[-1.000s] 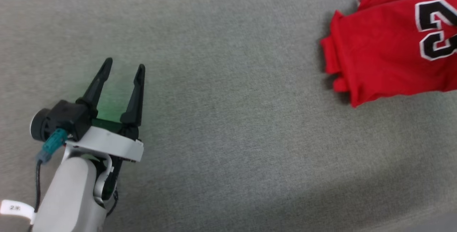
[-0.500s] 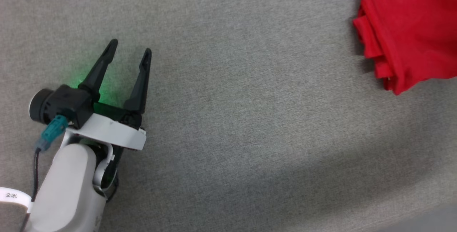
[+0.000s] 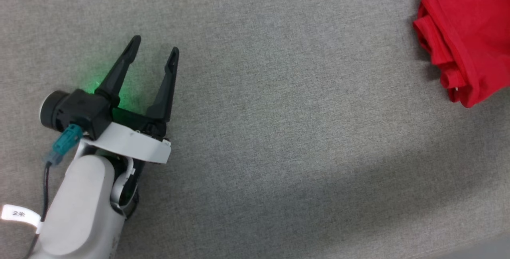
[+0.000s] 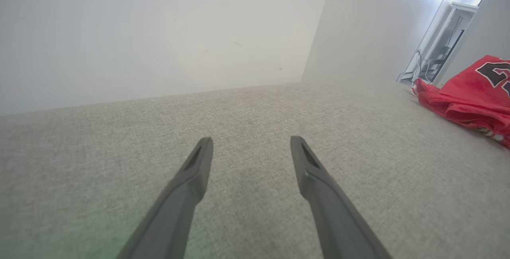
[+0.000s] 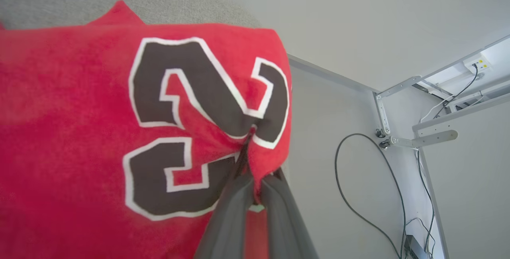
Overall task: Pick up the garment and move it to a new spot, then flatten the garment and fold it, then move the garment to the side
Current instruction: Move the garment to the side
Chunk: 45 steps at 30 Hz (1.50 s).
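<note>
The garment (image 3: 470,40) is a red jersey, folded into a bundle at the right edge of the head view on the grey fabric surface (image 3: 279,111). Black, white-edged numerals show on the garment (image 5: 119,131) in the right wrist view, where my right gripper (image 5: 251,139) is shut on a fold of the cloth at its edge. My left gripper (image 3: 155,50) stands open over bare surface at the left, far from the jersey, nothing between its fingers. From the left wrist view the garment (image 4: 474,91) lies off to the right, beyond the left gripper (image 4: 251,147).
A white wall (image 4: 159,32) rises behind the surface. Beyond the surface's right end the right wrist view shows floor with a black cable (image 5: 358,179) and a white metal frame (image 5: 414,131). A shadow band (image 3: 358,195) crosses the surface's near side.
The head view has shifted. Against the surface, the garment has slid further right, its numerals leaving the head view. The left gripper stays open.
</note>
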### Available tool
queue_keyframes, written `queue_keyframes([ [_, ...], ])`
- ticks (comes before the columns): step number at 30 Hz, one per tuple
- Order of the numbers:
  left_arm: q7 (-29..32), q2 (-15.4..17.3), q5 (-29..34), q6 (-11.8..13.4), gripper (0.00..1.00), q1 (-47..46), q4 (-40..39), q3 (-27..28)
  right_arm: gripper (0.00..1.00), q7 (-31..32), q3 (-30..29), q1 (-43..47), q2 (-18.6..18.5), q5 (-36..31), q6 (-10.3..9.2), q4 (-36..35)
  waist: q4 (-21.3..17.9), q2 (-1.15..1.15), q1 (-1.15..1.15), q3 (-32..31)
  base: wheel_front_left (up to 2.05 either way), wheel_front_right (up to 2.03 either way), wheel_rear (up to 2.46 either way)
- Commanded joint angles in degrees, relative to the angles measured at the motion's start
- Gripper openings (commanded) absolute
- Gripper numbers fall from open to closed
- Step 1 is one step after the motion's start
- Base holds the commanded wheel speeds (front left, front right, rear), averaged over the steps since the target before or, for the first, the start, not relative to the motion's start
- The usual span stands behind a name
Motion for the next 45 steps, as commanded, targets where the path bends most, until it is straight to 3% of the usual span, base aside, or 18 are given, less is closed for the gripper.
queue_keyframes([
  [1,0.04,0.32,-0.19,0.36,1.0,0.29,1.53,0.14,0.18,-0.15,0.42,-0.63,0.45,0.85,-0.07,0.62,0.13,0.0,0.0,-0.17,0.0,0.0,0.0],
  [2,0.02,0.24,-0.27,0.35,1.0,0.34,1.67,0.04,0.35,-0.23,0.64,-0.84,0.6,1.17,-0.07,1.04,0.21,0.0,0.0,-0.32,0.0,0.0,0.0],
  [4,-0.07,0.14,-0.45,0.33,1.0,0.52,2.01,-0.09,0.56,0.06,1.04,-1.17,0.94,2.26,-0.07,1.76,0.35,0.0,0.0,-0.82,0.0,0.0,0.0],
  [6,-0.26,0.03,-0.62,0.32,1.0,0.79,2.34,-0.19,0.95,0.52,1.6,-1.22,1.11,3.22,-0.07,2.24,0.5,0.0,0.0,-1.51,0.0,0.0,0.0],
  [7,-0.31,-0.03,-0.66,0.3,1.0,0.94,2.5,-0.25,1.0,0.84,1.97,-1.18,1.06,3.77,-0.07,2.33,0.59,0.0,0.0,-1.91,0.0,0.0,0.0],
  [17,-1.02,-1.21,-1.71,0.16,1.0,1.94,3.84,-0.47,1.0,1.58,4.04,-0.97,-0.69,7.93,-0.07,2.61,2.23,0.0,0.0,-7.03,0.0,0.0,0.0],
  [33,-1.19,-3.24,-2.64,0.22,1.0,10.26,4.75,4.09,1.0,-6.26,5.46,6.92,0.13,11.82,-0.07,-1.73,7.41,0.0,0.0,-19.78,0.0,0.0,0.0],
  [41,-1.2,-4.0,-2.31,0.06,1.0,15.61,4.65,7.52,1.0,-7.95,2.04,13.95,1.47,12.07,-0.07,-4.23,10.3,0.0,0.0,-24.82,0.0,0.0,0.0],
  [45,-1.2,-4.38,-1.88,-0.01,1.0,18.44,4.25,9.6,1.0,-8.02,-4.2,19.01,1.97,9.54,-0.07,-7.8,11.66,0.0,0.0,-26.77,0.0,0.0,0.0],
])
